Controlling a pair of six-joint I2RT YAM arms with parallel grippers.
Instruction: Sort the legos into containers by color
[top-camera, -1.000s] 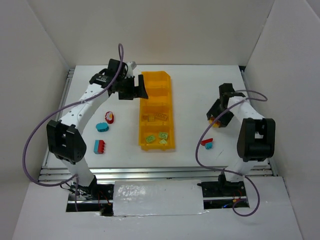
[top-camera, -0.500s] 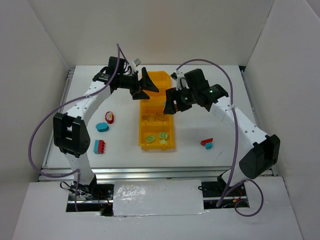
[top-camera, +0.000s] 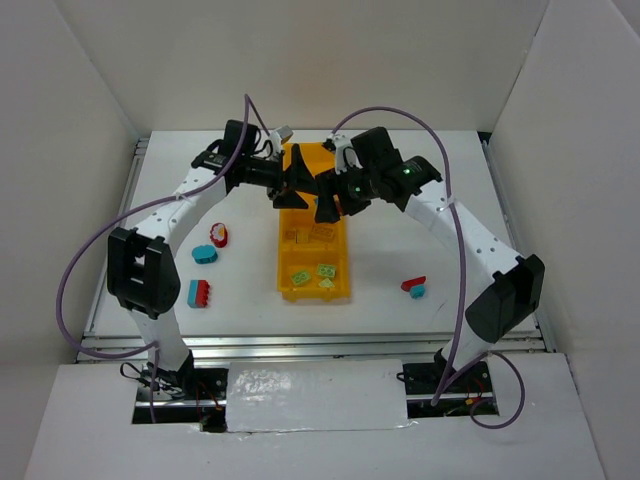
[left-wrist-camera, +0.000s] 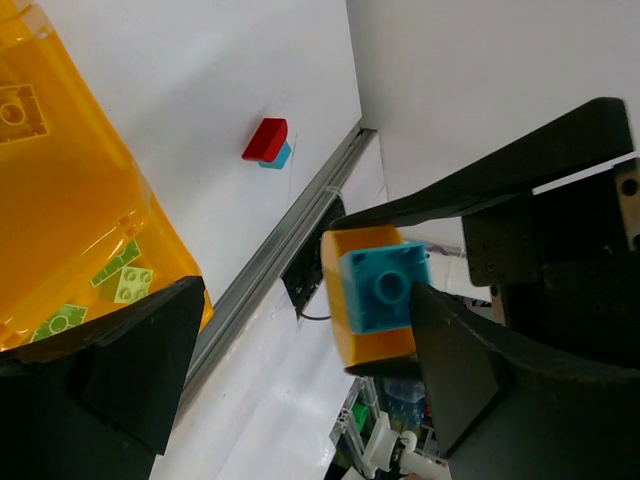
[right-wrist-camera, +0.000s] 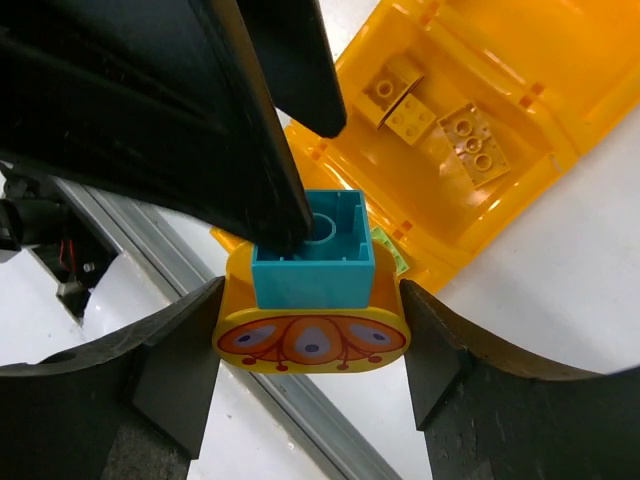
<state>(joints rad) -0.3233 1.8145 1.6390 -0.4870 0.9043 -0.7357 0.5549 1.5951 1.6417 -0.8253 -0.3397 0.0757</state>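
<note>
Left fingers (left-wrist-camera: 120, 380) stand spread wide and grip nothing, while the right fingers (right-wrist-camera: 170, 370) are closed partway on a yellow piece (right-wrist-camera: 310, 340) with a teal brick (right-wrist-camera: 312, 265) stuck on it. This two-part stack is held in the air above the bin (top-camera: 284, 262). Seen from above, the two arms arch in from either side, and the left gripper (top-camera: 290, 186) and right gripper (top-camera: 330, 198) face each other tip to tip over the bin's far half. From the right wrist, the yellow piece shows a rounded edge printed with orange ovals and is pinched at both ends. The tip of one black left finger lies at the rim of the teal brick's hollow side. From the left wrist, the stack sits between the left fingers, close against one and well apart from the other, with the teal brick's hollow side toward the camera. The long orange-yellow bin lies lengthwise on the white table (top-camera: 450, 230). Its nearest compartment holds green bricks (top-camera: 326, 271) and the next holds yellow bricks (top-camera: 310, 235) — the two far ones are mostly hidden by the grippers. Left of the bin lie a red piece (top-camera: 218, 234), a loose teal one (top-camera: 204, 254) and a teal-and-red block (top-camera: 199, 293). On the right lies a red-and-teal pair (top-camera: 414, 287), the two touching.
</note>
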